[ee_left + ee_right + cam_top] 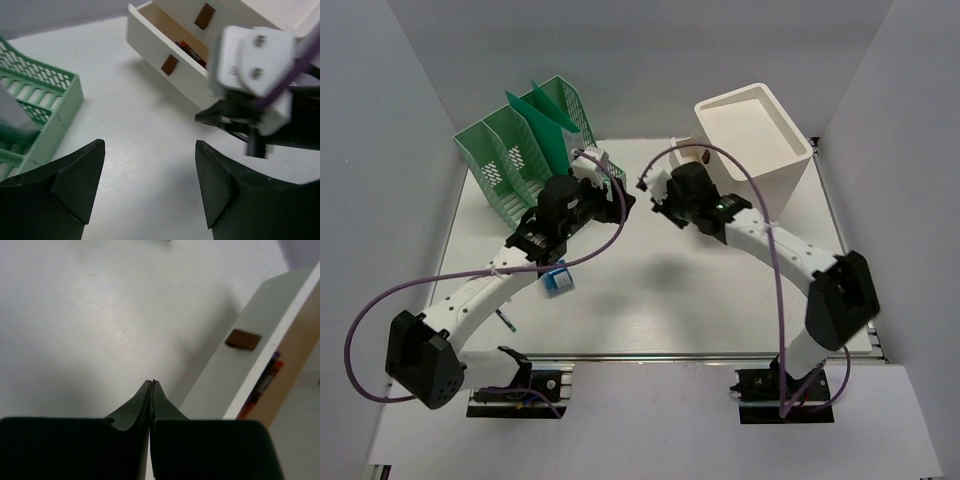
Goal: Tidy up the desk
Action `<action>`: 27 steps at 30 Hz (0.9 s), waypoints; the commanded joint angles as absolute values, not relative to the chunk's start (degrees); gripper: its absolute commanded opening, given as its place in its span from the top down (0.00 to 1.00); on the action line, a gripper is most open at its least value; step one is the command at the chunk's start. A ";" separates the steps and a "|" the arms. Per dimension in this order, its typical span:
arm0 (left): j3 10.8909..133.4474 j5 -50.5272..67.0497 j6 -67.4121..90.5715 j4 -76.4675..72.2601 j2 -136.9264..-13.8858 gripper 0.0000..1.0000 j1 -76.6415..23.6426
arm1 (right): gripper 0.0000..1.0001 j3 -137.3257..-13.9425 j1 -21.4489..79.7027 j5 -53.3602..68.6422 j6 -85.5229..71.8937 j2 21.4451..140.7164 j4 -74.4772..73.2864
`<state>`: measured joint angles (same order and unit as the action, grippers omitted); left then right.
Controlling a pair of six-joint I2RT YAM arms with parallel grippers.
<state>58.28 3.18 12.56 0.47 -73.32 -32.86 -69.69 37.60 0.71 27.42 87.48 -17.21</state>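
Just beside the open drawer (235, 375) of the white drawer box (760, 140), the right claw (152, 390) is seen pressed tight together. Red and dark pens (264, 382) are glimpsed inside that drawer. Left of the box, the left claw (149, 155) is held spread wide. The counter (660, 300) is stretched out beneath both, box at its far right. Well left of the box, a green file rack (525, 150) is stood, with a small blue-and-white item (558, 281) laid nearer.
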 commanded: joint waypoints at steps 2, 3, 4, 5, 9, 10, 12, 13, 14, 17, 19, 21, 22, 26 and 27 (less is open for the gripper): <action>57.30 -5.36 9.58 1.23 -69.35 0.18 -33.05 | 1.00 -80.93 40.87 -23.08 27.33 97.54 -21.08; 57.30 -5.62 9.58 1.32 -69.08 0.18 -33.05 | 1.00 -84.08 41.65 -24.51 27.42 100.69 -21.96; 57.13 -5.89 9.49 1.23 -68.65 0.18 -33.05 | 1.00 -85.59 41.92 -25.57 27.33 102.20 -22.49; 56.87 -6.41 9.23 0.71 -68.12 0.18 -33.05 | 1.00 -86.74 42.18 -27.66 27.42 104.39 -22.94; 56.25 -7.03 9.05 0.44 -67.85 0.18 -33.05 | 1.00 -90.87 42.45 -32.51 28.48 107.84 -23.82; 56.51 -6.94 9.14 0.44 -67.85 0.18 -33.05 | 1.00 -91.14 42.45 -34.26 28.56 108.28 -24.34; 56.43 -6.59 9.31 0.44 -67.76 0.18 -33.05 | 1.00 -91.14 42.36 -35.68 29.00 109.07 -24.35; 56.43 -6.42 9.40 0.44 -67.50 0.18 -33.05 | 1.00 -90.97 42.45 -36.81 29.18 109.33 -24.35; 56.43 -6.42 9.40 0.44 -67.50 0.18 -33.05 | 1.00 -90.71 42.36 -37.52 29.35 109.60 -23.82; 56.25 -6.94 9.23 0.44 -66.80 0.18 -33.05 | 1.00 -89.56 42.36 -40.69 30.75 110.39 -23.03; 56.07 -7.29 9.05 0.44 -66.71 0.18 -33.05 | 1.00 -88.95 42.19 -42.44 31.29 111.00 -22.15; 55.90 -7.56 9.05 0.44 -66.71 0.18 -33.05 | 1.00 -88.33 42.01 -43.85 32.43 111.35 -20.92; 55.90 -7.65 9.05 0.44 -66.62 0.18 -33.05 | 1.00 -88.16 41.92 -44.99 33.30 111.79 -20.74; 55.81 -7.64 9.05 0.44 -66.62 0.18 -33.05 | 1.00 -87.28 41.84 -48.60 36.38 112.94 -16.63; 55.81 -7.56 8.97 0.44 -66.71 0.18 -33.05 | 1.00 -87.28 41.92 -49.39 36.91 113.20 -16.35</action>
